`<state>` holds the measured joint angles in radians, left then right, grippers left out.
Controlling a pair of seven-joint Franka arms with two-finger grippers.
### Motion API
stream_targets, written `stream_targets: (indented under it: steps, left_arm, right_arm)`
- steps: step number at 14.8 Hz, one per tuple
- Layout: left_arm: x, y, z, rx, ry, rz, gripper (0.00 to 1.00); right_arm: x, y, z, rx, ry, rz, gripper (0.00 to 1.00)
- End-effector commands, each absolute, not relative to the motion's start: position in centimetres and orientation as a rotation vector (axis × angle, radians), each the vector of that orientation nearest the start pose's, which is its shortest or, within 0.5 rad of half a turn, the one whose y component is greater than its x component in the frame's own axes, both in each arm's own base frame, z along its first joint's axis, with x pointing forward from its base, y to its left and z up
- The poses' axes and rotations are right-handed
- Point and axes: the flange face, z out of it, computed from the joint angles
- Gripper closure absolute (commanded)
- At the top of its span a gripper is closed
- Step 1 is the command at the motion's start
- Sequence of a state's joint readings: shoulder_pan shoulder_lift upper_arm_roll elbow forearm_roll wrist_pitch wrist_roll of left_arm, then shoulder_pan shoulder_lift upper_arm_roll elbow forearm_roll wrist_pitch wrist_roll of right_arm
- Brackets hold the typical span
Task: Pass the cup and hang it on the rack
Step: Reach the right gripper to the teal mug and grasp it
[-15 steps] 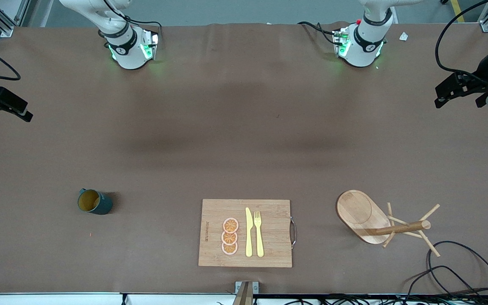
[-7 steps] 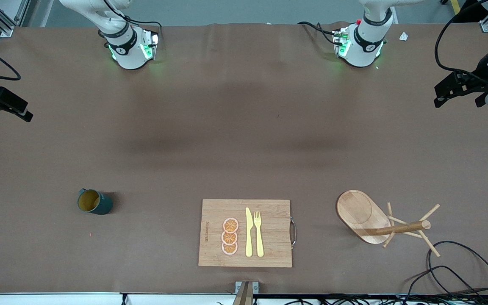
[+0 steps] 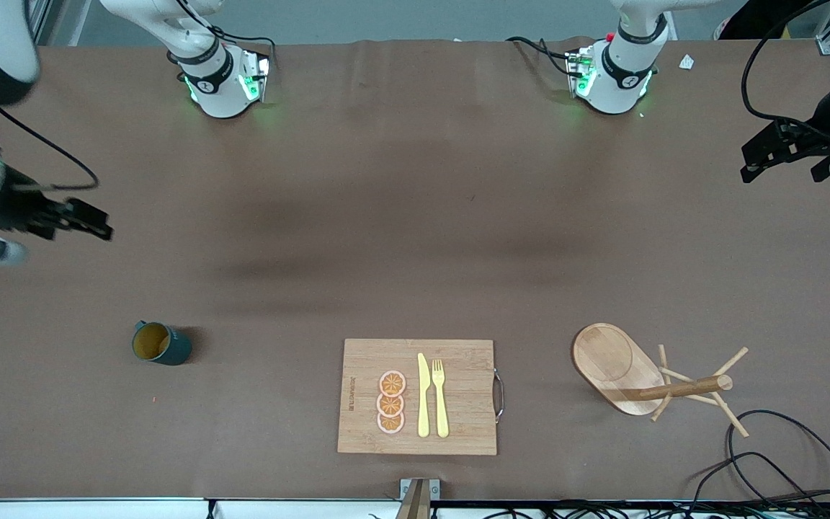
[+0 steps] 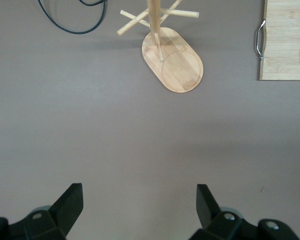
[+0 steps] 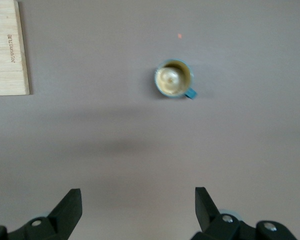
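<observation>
We see the cup [image 3: 161,344] upright on the surface, well apart from the cutting board [image 3: 417,396] toward the right arm's end, handle free for grabbing, while the right pincer [image 3: 73,218] and left pincer [image 3: 782,148] hang wide open and empty, the rack [image 3: 645,378] standing toward the left arm's end of that board.

A small dark teal-green ribbed cup [image 3: 161,344] with mustard-yellow inside stands upright on the tabletop toward the right arm's end. The light wooden rack [image 3: 631,373], oval-based with thin pegs, stands toward the left arm's end.
</observation>
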<state>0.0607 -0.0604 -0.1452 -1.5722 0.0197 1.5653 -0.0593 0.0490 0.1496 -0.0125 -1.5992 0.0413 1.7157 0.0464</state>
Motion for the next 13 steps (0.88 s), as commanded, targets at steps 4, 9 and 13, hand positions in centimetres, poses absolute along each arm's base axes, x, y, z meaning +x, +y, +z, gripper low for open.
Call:
stream_targets:
  steps: [4, 9, 13]
  left_arm:
    - [53.8, -4.4, 65.8, -3.117, 0.056, -0.078, 0.00]
    - [53.8, -4.4, 65.8, -3.117, 0.056, -0.078, 0.00]
    - [53.8, -4.5, 65.8, -3.119, 0.059, -0.078, 0.00]
  right_arm:
    - [67.4, 2.6, 39.3, -3.107, 0.044, 0.016, 0.00]
    - [69.1, 0.8, 30.2, -3.114, 0.077, 0.048, 0.00]
    - [69.7, -0.3, 25.5, -3.124, -0.023, 0.016, 0.05]
